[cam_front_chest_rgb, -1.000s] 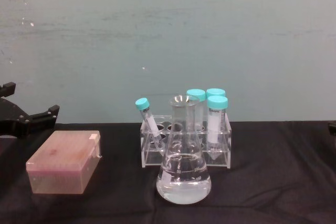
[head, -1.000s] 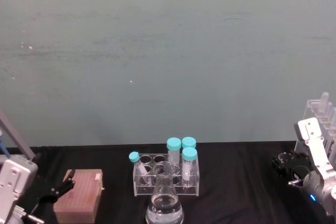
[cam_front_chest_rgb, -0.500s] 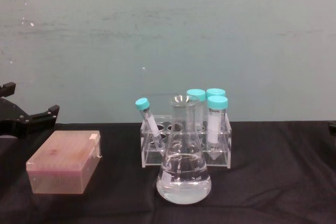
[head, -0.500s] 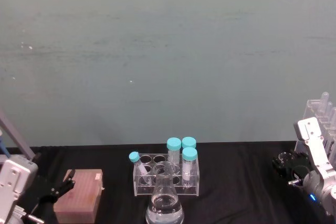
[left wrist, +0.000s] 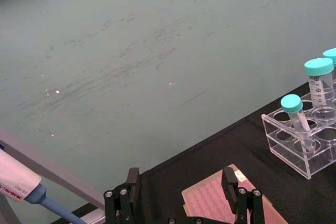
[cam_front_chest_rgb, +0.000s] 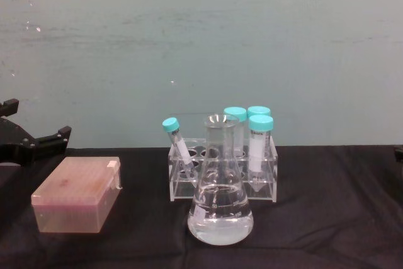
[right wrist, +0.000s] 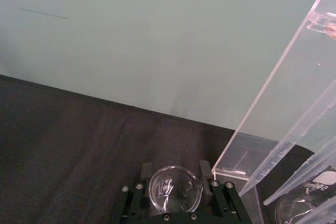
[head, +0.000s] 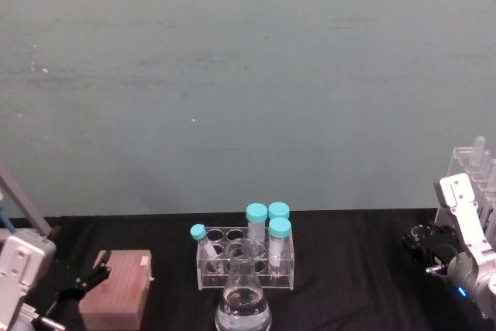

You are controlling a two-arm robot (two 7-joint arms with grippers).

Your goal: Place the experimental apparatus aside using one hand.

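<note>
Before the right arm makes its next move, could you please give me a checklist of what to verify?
1. Right pincer shut on the small beaker: ok.
2. Gap between beaker and acrylic stand: cannot tell.
3. Left pincer open, empty, beside the pink tip box: ok.
4. Conical flask upright, mid-table, apart from both pincers: ok.
5. Tube rack standing behind the flask: ok.
</note>
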